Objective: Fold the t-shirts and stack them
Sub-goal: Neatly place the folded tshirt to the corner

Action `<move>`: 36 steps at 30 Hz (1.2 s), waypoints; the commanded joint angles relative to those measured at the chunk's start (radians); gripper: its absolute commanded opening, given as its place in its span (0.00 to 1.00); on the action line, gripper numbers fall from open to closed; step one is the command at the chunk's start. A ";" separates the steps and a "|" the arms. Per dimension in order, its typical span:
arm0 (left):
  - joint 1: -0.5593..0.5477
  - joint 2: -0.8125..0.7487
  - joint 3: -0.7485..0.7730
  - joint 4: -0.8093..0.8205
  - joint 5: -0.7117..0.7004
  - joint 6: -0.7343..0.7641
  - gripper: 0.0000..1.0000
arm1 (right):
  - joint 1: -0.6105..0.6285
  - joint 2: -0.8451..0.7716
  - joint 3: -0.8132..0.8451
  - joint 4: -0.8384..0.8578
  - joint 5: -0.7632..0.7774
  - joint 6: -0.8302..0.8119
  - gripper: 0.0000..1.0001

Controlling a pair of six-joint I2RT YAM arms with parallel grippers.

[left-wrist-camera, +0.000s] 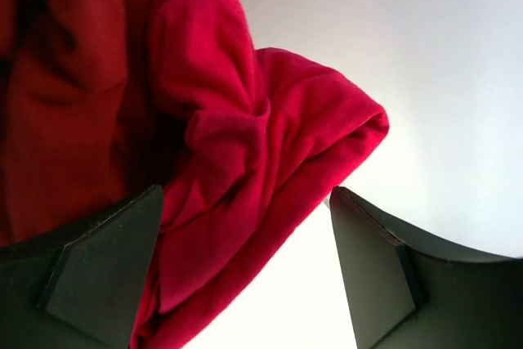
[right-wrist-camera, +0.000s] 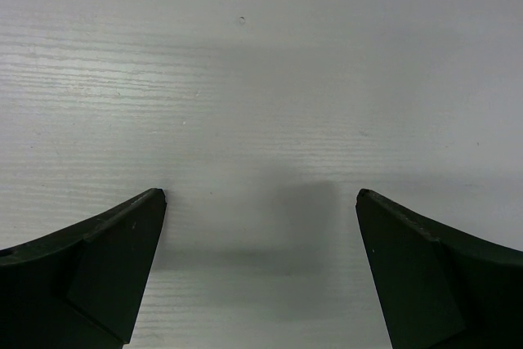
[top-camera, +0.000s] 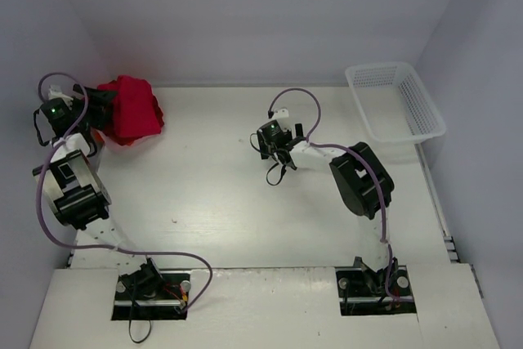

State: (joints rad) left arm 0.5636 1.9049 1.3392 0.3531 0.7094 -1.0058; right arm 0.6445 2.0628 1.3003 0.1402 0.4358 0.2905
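The red t-shirts sit in a crumpled heap at ten o'clock on the table, some bright and some darker, and I can't tell how many there are. The left gripper is spread wide, with a loose fold of cloth between its fingers. The right gripper is wide too, holding nothing, near the middle.

No readable text, labels or numbers.

T-shirts at the far-left corner of the table, basket at its far-right corner
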 commanded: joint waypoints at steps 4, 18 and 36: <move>0.108 -0.190 -0.002 -0.011 -0.251 0.012 0.77 | 0.011 -0.035 -0.030 -0.080 -0.022 -0.019 1.00; 0.056 -0.368 0.100 -0.068 -0.200 -0.042 0.77 | 0.020 -0.023 -0.024 -0.080 -0.032 -0.019 1.00; -0.277 -0.106 0.169 0.109 -0.067 -0.120 0.77 | 0.037 -0.018 0.010 -0.094 -0.039 -0.031 1.00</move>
State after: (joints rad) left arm 0.2737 1.8313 1.4761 0.3305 0.6258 -1.1049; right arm 0.6651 2.0556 1.2961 0.1337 0.4145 0.2832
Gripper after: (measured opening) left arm 0.771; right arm 0.999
